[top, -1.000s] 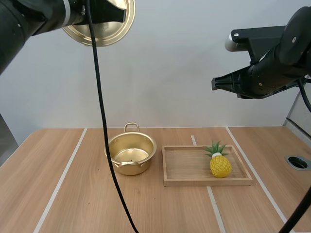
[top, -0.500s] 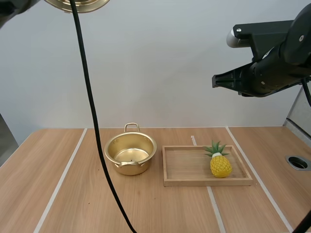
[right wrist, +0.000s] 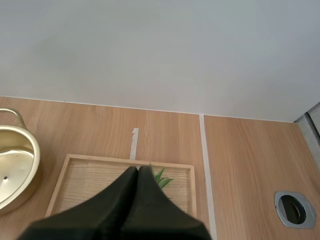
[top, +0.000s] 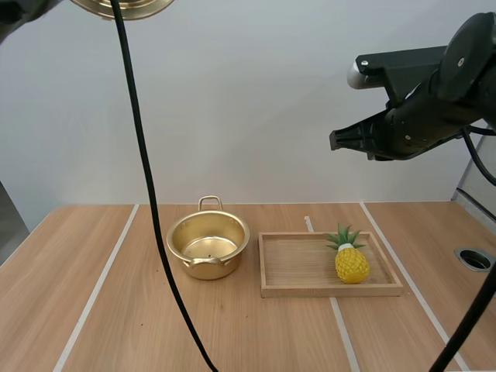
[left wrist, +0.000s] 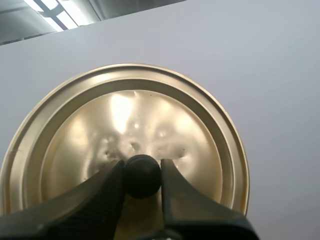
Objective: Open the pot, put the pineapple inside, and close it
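Note:
An open golden pot stands on the table left of a wooden tray. A yellow pineapple with green leaves lies at the tray's right end. The golden lid is held high up, and its rim shows at the top left of the high view. My left gripper is shut on the lid's black knob. My right gripper hangs high above the tray, fingers together as one dark wedge; the pineapple's leaves peek out beside it. The pot sits beside the tray.
Pale tape lines run across the wooden tabletop. A round metal grommet sits near the right edge, also visible as a grommet beyond the tray. Bare table lies in front of the pot and tray.
My left arm has lifted the lid up to the top of the high view. My right arm has shifted slightly left, staying high. Pot and pineapple have not moved.

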